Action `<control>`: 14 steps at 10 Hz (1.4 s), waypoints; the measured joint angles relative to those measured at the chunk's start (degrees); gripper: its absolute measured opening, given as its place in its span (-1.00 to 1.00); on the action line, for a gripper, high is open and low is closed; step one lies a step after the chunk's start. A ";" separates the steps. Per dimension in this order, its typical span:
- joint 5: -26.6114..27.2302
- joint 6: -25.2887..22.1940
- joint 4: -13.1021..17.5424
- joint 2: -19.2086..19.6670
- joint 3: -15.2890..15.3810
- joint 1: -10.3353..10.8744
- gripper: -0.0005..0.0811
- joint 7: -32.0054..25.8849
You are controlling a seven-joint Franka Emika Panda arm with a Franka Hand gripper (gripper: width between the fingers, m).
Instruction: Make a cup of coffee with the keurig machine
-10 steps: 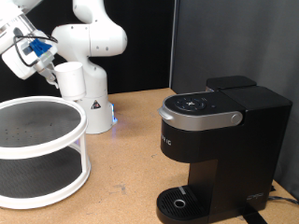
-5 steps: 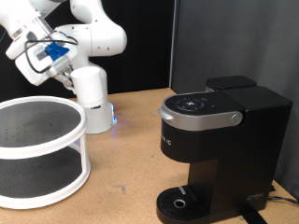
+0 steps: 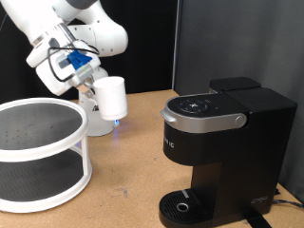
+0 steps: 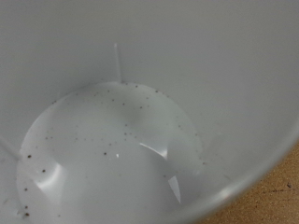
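Observation:
My gripper (image 3: pixel 93 87) is shut on the handle of the white cup (image 3: pixel 111 97) and holds it in the air, to the exterior view's left of the black keurig machine (image 3: pixel 218 142). The cup hangs roughly upright, well above the table. The machine's grey-silver lid handle (image 3: pixel 201 118) is down, and its round drip tray (image 3: pixel 180 204) has nothing on it. In the wrist view the inside of the cup (image 4: pixel 112 149) fills the picture, white with dark specks on its bottom. No fingers show there.
A white two-tier round shelf (image 3: pixel 43 133) stands at the exterior view's left on the wooden table (image 3: pixel 128 171). The white robot base (image 3: pixel 95 119) with a blue light is behind the cup. A dark curtain hangs at the back.
The arm has swung from the exterior view's upper left towards the right and lower, carrying the cup closer to the machine.

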 joint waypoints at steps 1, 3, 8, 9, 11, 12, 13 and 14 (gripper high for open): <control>0.93 1.63 0.37 1.66 0.51 1.59 -0.82 0.31; 2.31 4.93 1.32 5.41 1.42 4.12 -0.82 0.55; 3.57 10.64 -1.28 8.43 1.49 5.27 -0.82 0.66; 5.92 13.68 -1.50 10.85 1.32 6.87 -0.82 -0.07; 12.35 18.49 -1.32 15.92 0.36 10.94 -0.82 -3.85; 15.63 20.03 -1.06 18.35 -0.24 12.83 -0.82 -6.31; 19.23 21.23 -0.75 20.65 -0.78 14.51 -0.82 -9.13; 22.91 21.97 -0.42 22.74 -1.18 15.84 -0.82 -12.03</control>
